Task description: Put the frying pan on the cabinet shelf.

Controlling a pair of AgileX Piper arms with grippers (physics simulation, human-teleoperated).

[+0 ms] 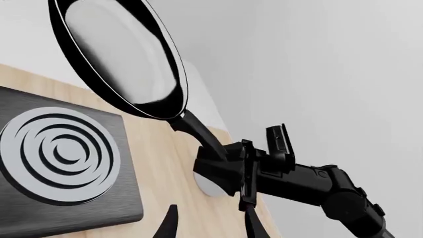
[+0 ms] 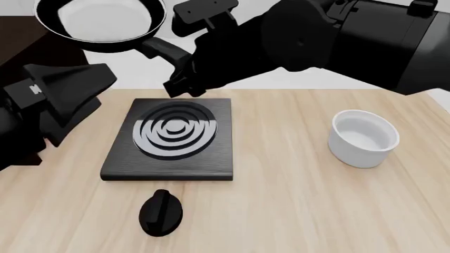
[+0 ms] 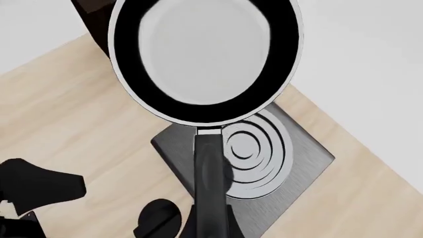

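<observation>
A simulated kitchen mock-up, plainly rendered rather than real: surfaces are flat and clean, and the background is a blank pale grey-white. A light wooden table point(image 2: 338, 211) fills the lower frame. At centre left sits a black square stove plate point(image 2: 170, 141) with grey rings, and a black knob point(image 2: 161, 212) lies just below it. A white round bowl point(image 2: 363, 137) stands at right. A frying pan point(image 2: 102, 22) appears at upper left, in front of a dark cabinet point(image 2: 18, 37).
</observation>
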